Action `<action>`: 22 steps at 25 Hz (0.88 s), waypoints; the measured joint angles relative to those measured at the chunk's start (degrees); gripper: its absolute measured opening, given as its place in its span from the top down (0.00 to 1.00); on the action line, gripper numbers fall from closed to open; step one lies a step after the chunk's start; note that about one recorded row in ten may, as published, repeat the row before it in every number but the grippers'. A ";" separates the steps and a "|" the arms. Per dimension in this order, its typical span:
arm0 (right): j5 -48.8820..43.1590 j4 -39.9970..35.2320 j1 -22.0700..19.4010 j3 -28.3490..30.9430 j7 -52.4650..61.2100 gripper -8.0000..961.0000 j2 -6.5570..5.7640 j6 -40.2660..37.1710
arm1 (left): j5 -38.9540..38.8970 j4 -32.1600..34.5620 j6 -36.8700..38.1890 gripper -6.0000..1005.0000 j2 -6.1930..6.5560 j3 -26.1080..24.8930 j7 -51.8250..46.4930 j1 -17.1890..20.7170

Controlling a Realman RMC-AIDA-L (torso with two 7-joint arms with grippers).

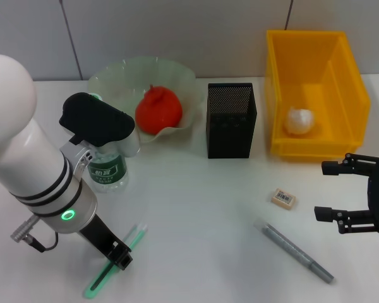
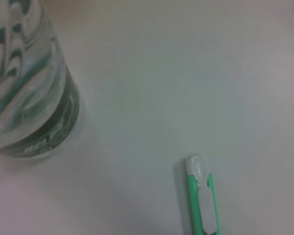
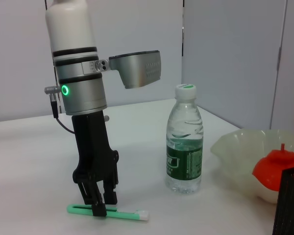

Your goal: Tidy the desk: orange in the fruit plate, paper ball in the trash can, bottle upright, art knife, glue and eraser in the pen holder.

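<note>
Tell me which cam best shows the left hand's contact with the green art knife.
Right wrist view: the left hand stands straight down with its fingers straddling the green art knife, flat on the table. Head view has the arm covering part of the knife. Left wrist view shows only the knife's white-tipped end, no fingers.

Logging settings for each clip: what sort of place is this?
Likely an office-style desk set up as a robot test bench: a white table by plain grey walls, with a pen holder, eraser and yellow bin.
</note>
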 joint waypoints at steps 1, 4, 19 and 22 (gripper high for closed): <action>0.00 0.00 0.00 0.00 0.01 0.13 0.00 0.00 | 0.07 -0.01 -0.03 0.60 0.00 0.03 -0.01 -0.04; 0.00 0.00 0.00 0.00 0.03 0.13 0.00 0.00 | 0.11 -0.07 -0.11 0.62 0.00 0.06 -0.02 -0.10; 0.00 0.35 0.35 0.00 -0.07 0.13 0.02 0.52 | -0.19 -2.70 -0.54 0.63 0.00 0.61 0.02 -1.08; 0.00 0.39 0.38 0.00 -0.08 0.13 0.04 0.56 | -0.02 -2.73 -0.54 0.63 0.00 1.02 0.03 -1.30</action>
